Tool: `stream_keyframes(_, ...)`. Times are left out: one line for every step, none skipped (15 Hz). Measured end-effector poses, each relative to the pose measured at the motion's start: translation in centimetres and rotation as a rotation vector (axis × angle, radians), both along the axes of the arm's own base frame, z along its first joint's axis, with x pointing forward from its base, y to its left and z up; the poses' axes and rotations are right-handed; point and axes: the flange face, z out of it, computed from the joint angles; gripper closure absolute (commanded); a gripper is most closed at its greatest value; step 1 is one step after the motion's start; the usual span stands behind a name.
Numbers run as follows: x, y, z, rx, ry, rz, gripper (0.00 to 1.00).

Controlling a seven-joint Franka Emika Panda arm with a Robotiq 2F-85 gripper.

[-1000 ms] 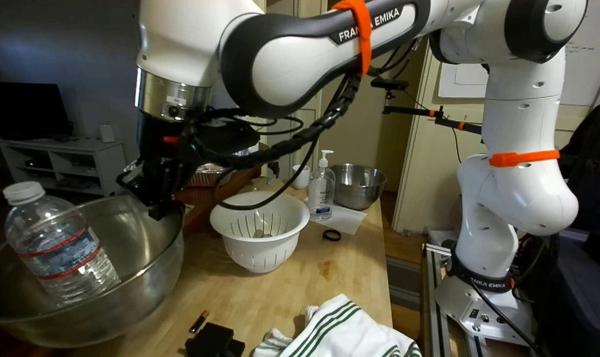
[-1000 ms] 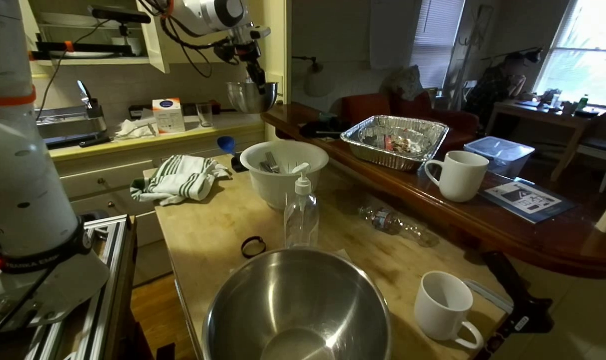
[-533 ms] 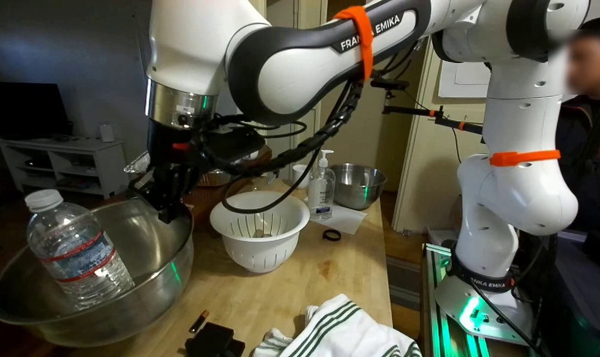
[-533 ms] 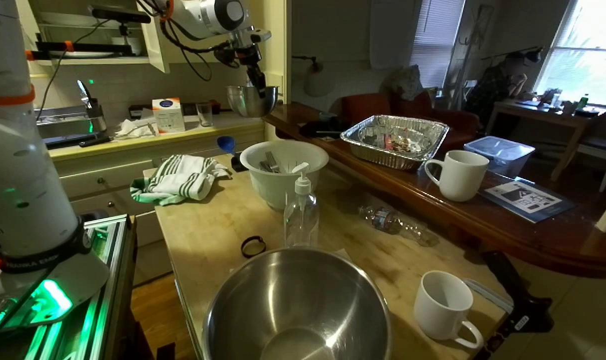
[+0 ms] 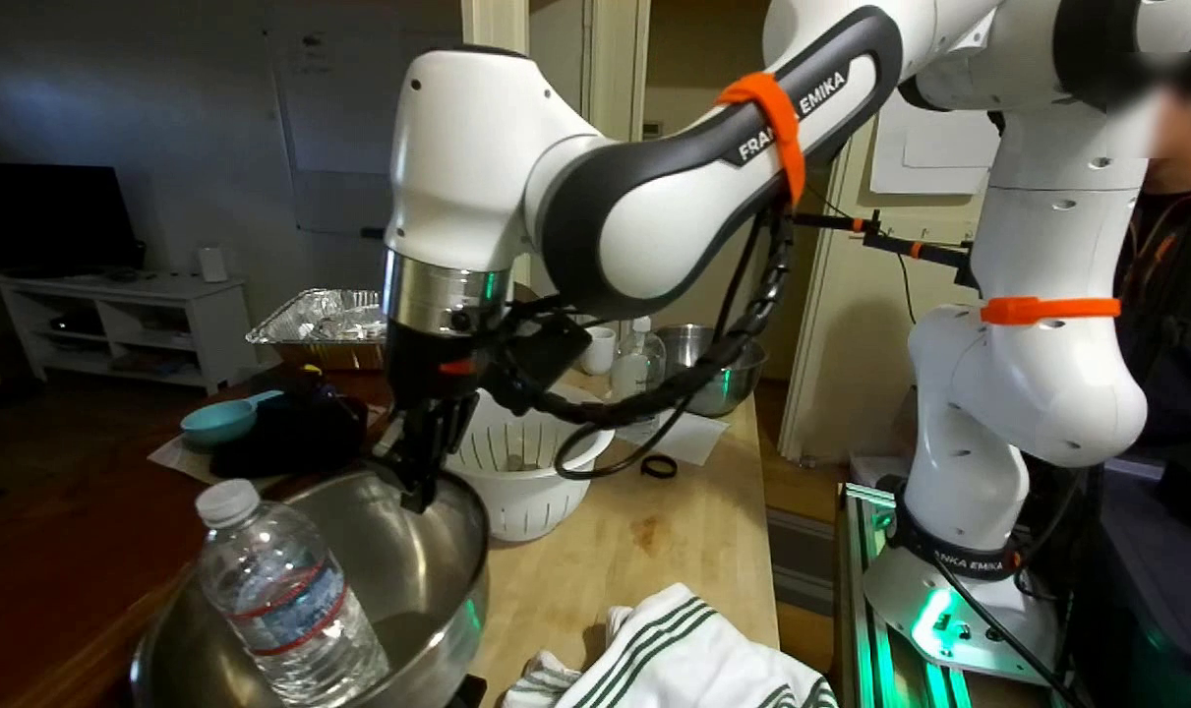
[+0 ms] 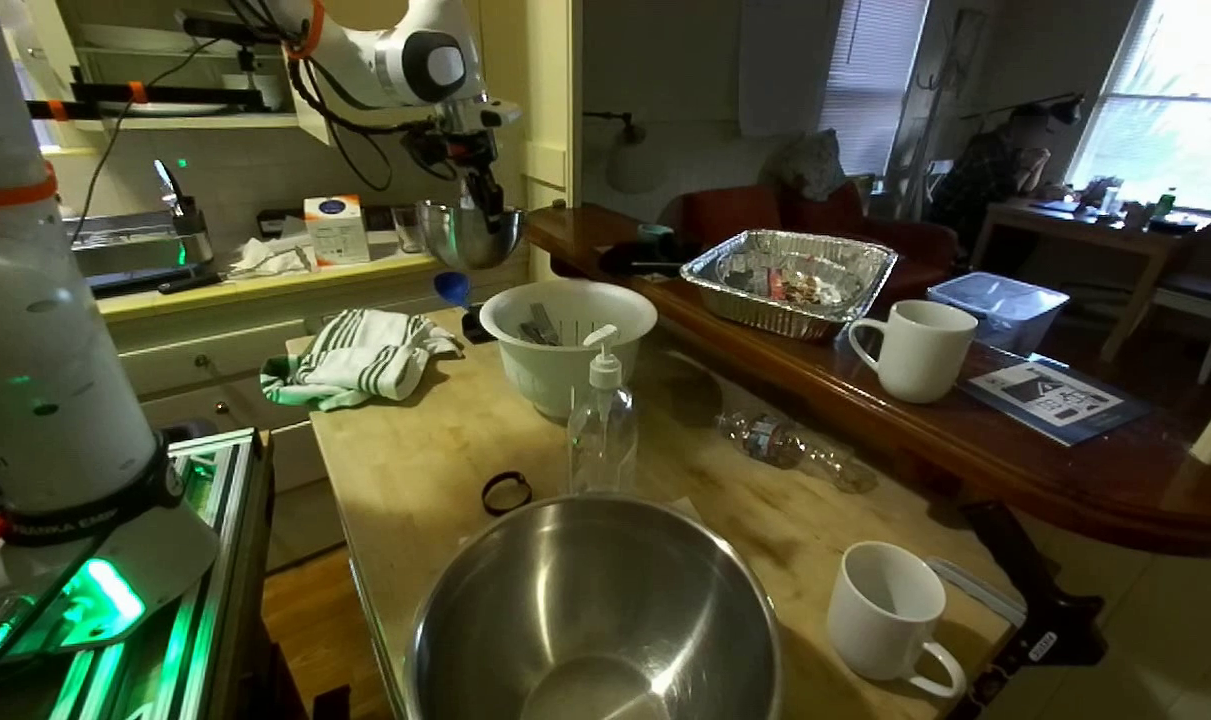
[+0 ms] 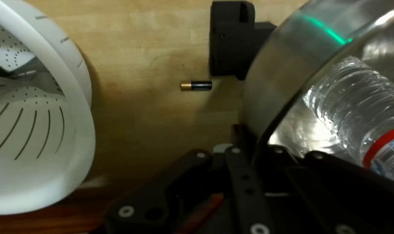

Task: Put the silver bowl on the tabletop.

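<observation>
The silver bowl (image 5: 413,551) is large and shiny, with a clear water bottle (image 5: 295,610) leaning inside it. My gripper (image 5: 418,492) is shut on its near rim, one finger inside and one outside, as the wrist view (image 7: 253,146) shows. The bowl (image 6: 455,235) is held in the air at the far end of the light wooden tabletop (image 6: 435,430). In the wrist view, the bowl's outer wall (image 7: 281,71) stands over the tabletop (image 7: 144,58). The fingertips are dark and partly hidden by the rim.
A white slotted bowl (image 7: 73,136) stands close beside the held bowl. A black block (image 7: 231,42) and a battery (image 7: 197,85) lie under its edge. A striped towel (image 5: 674,654), a soap bottle (image 6: 602,430) and another metal bowl (image 6: 595,600) are on the tabletop. A raised dark counter (image 5: 64,551) borders it.
My gripper has carried the silver bowl lower and towards the robot's base side, right and down in an exterior view. The base light has turned green. The bottle stays inside the bowl.
</observation>
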Motion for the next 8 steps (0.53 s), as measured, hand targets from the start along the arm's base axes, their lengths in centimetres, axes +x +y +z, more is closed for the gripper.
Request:
stream_keyframes(-1.4,-0.8,-0.5,-0.010,0.007,0.001,0.98)
stream_keyframes(-2.7,-1.7,-1.0,-0.021,0.009,-0.005,0.98)
stream_keyframes(-3.9,-2.7,-1.3,-0.029,0.008,-0.025,0.98)
stream_keyframes(-5.2,-3.9,-1.7,-0.035,0.006,-0.058,0.98)
stream_keyframes(-6.4,-5.2,-2.0,-0.038,0.003,-0.102,0.98)
stream_keyframes(-7.6,-6.6,-2.3,-0.041,0.003,-0.148,0.98)
stream_keyframes(-8.8,-8.0,-2.7,-0.043,0.006,-0.197,0.98)
stream_keyframes(-10.0,-9.3,-3.1,-0.044,0.011,-0.244,0.98)
